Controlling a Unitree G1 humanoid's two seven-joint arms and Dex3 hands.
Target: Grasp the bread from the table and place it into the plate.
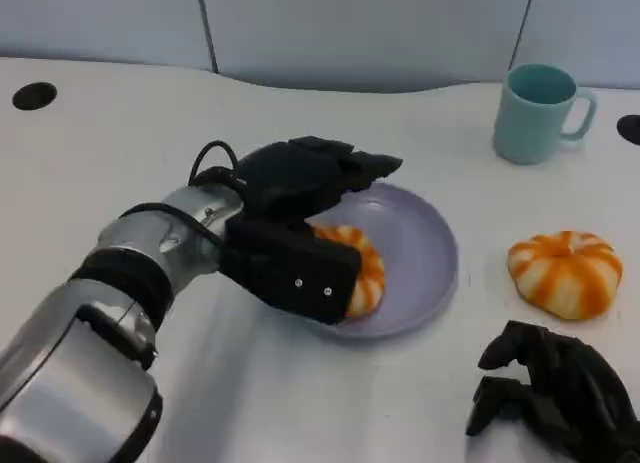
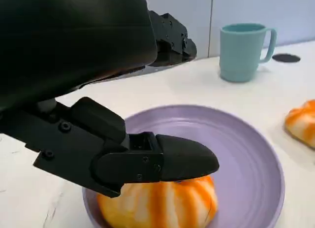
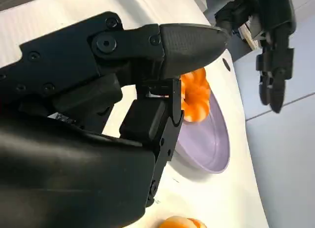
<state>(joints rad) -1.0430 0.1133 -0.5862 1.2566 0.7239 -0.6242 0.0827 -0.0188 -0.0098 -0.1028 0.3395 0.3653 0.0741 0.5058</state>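
Note:
An orange-and-white striped bread (image 1: 366, 271) (image 2: 162, 208) (image 3: 196, 95) lies in the purple plate (image 1: 425, 243) (image 2: 246, 154) (image 3: 206, 139), near the plate's left rim. My left hand (image 1: 300, 198) (image 2: 123, 90) hovers over it with the fingers stretched out above the plate; the thumb lies just on top of the bread and nothing is gripped. A second striped bread (image 1: 565, 273) (image 2: 302, 122) (image 3: 179, 223) sits on the table to the right of the plate. My right hand (image 1: 560, 393) (image 3: 98, 114) rests low at the front right, below that bread, holding nothing, with thumb and fingers apart.
A teal mug (image 1: 537, 113) (image 2: 243, 50) stands behind the plate at the back right. Two dark round holes (image 1: 34, 95) (image 1: 630, 128) mark the white table near its far left and far right. A pale wall runs behind the table.

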